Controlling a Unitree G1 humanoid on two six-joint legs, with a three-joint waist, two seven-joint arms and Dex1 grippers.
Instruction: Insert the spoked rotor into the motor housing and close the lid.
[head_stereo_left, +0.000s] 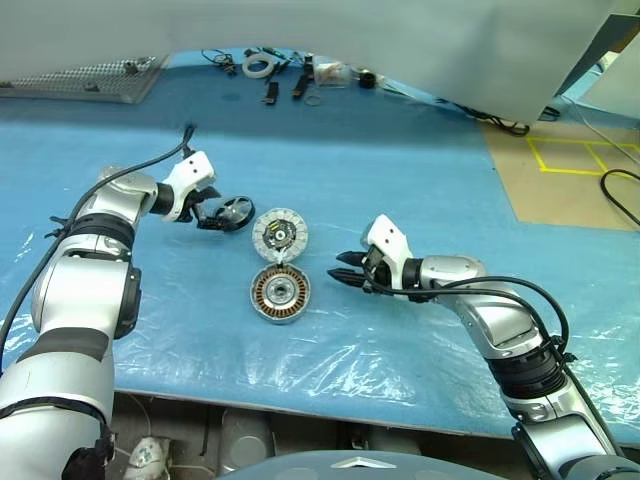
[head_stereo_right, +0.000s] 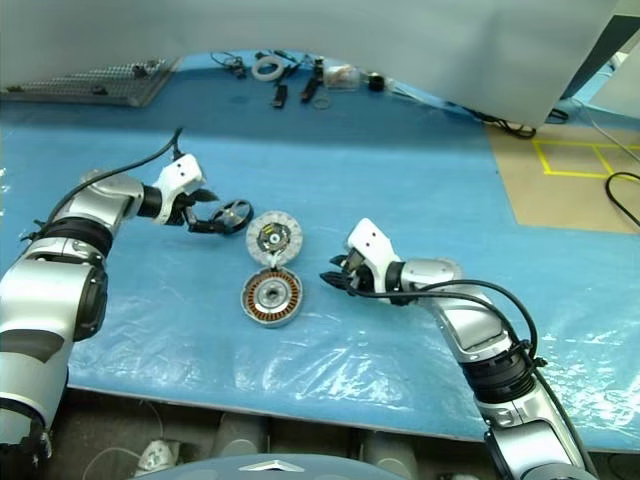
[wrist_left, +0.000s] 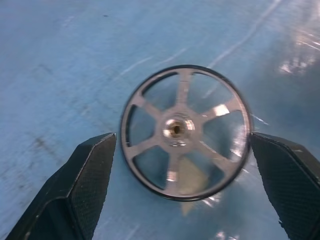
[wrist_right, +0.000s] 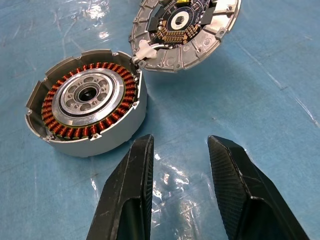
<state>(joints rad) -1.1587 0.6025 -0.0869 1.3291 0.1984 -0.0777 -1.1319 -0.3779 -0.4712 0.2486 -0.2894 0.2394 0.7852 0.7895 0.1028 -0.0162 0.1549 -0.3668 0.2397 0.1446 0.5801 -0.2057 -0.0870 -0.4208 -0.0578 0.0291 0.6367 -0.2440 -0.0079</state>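
Observation:
The spoked rotor (wrist_left: 182, 127), a silver wheel with a dark rim, is held up off the blue sheet at the left. My left gripper (head_stereo_left: 222, 216) is open, one finger on each side of the rotor, holding it by its rim. The motor housing (wrist_right: 87, 100), with copper windings round a silver hub, sits open-side up in the middle. The lid (wrist_right: 182, 25) lies just behind the housing, inner face up, joined to it by a short white lead. To the right of the housing, my right gripper (wrist_right: 180, 142) points at it, partly open and empty.
A perforated metal plate (head_stereo_left: 90, 80) lies at the back left. A tape roll (head_stereo_left: 258, 66), small tools and cables sit along the back edge. The table's front edge (head_stereo_left: 300, 412) is close. A brown board with yellow tape (head_stereo_left: 570, 160) lies on the table to the right.

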